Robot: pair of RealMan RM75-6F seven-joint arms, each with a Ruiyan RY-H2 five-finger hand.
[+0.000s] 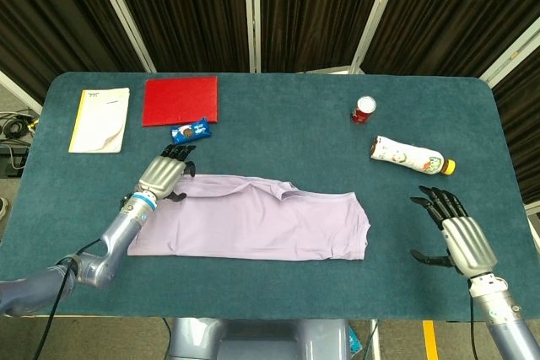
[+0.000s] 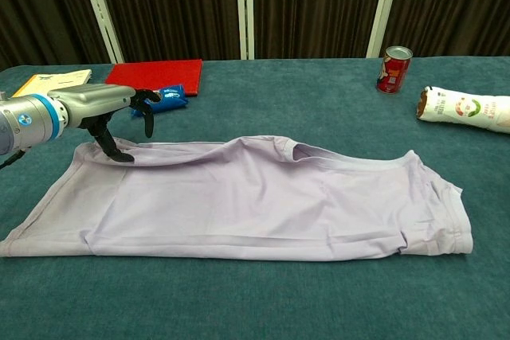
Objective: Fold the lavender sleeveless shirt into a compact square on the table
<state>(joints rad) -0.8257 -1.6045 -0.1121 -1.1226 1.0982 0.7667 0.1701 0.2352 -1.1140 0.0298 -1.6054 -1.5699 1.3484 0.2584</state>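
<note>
Touching lavender shirt far corner, left hand thumb down; right hand released

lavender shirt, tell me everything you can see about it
The lavender sleeveless shirt is thin, soft-looking fabric lying flat on the teal cloth-covered table, already folded lengthwise into a long band running left to right. A neckline opening shows on its far edge near the middle, and hemmed, slightly puckered edges form its right end. Light creases cross the surface. The left hand is at its far left corner, thumb tip on the fabric. The right hand is well clear of it.
</note>
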